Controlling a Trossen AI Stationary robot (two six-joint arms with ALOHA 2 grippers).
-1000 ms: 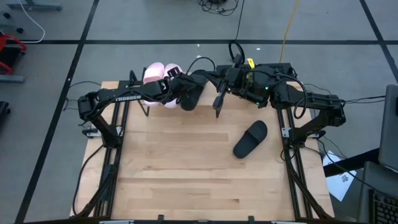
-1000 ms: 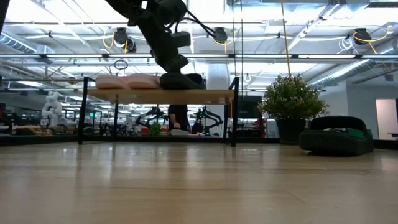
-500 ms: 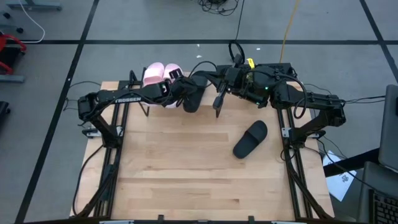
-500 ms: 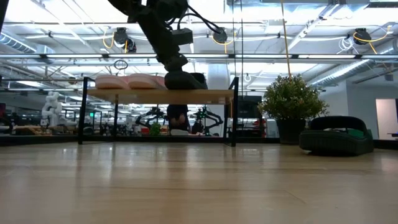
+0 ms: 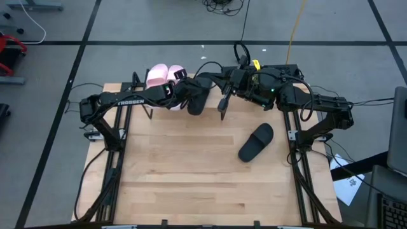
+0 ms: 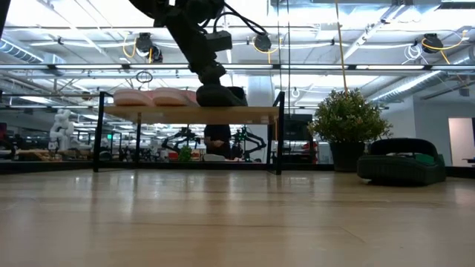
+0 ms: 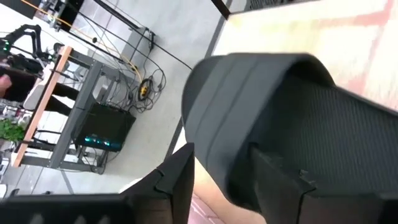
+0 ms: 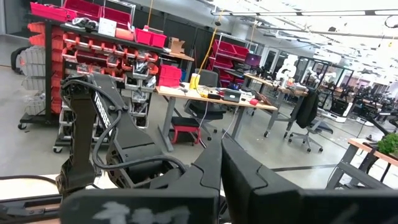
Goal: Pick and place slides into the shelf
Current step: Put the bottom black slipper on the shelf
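The shelf (image 6: 252, 113), a light-wood plank on black legs, stands at the table's far edge. Two pale pink slides (image 5: 163, 76) (image 6: 152, 96) lie side by side on its top. Right of them a black slide (image 5: 198, 95) (image 6: 223, 95) rests sole down on the plank. My left gripper (image 7: 221, 155) (image 6: 211, 74) reaches down to this slide from the left, open, with its fingers astride one side of the strap. A second black slide (image 5: 255, 141) lies on the table at the right. My right gripper (image 8: 221, 142) (image 5: 223, 107) hangs shut and high over the shelf's right part. My left gripper stands open around the black slide's strap (image 7: 249, 106), slanting down from the table's left. One finger (image 7: 177, 180) is outside the slide's side wall, a sliver away. The other finger (image 7: 277, 177) lies in the opening under the strap; whether it touches I cannot tell.
The wooden tabletop (image 5: 184, 172) lies bare in front of the shelf, apart from the loose black slide. The arms' black frames (image 5: 111, 159) run along both side edges. A potted plant (image 6: 347, 119) and the room show beyond the far edge.
My left wrist has rolled a little while the hand stays over the shelf. The black slide has shifted slightly toward the shelf's right end and now lies flat on the plank.
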